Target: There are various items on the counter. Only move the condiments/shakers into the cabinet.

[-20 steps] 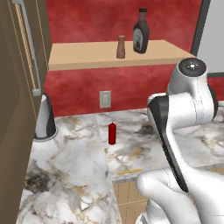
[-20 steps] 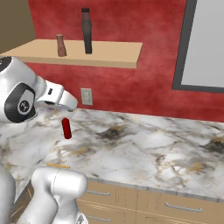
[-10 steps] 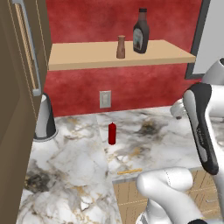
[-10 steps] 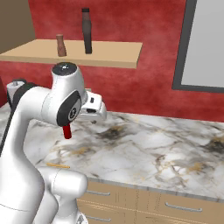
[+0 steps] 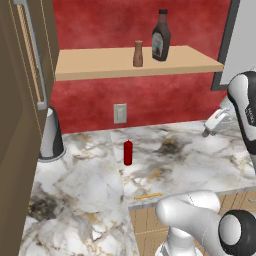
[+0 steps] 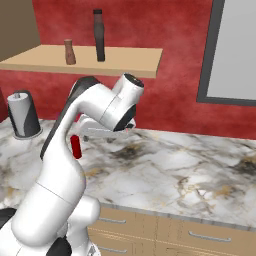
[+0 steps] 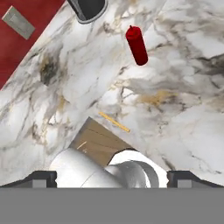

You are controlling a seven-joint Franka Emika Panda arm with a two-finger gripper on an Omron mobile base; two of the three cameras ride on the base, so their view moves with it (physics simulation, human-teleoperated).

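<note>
The dark brown sauce bottle and the short tan shaker stand on the cabinet's tan shelf board, also seen as bottle and shaker. The slim red bottle stands upright on the marble counter, below the shelf. In the hand view the red bottle sits far ahead of my gripper. My gripper hangs above the counter's right part, well right of the red bottle. Its jaws stand wide open with nothing between them.
A grey-and-black paper towel holder stands at the counter's back left. A thin orange stick lies near the front edge. A tall dark brown door stands open on the left. My own arm partly covers the red bottle.
The arm has swung from the middle of the counter toward the right, and the hand now looks down at the counter. The bottles, shaker and stick have not moved.
</note>
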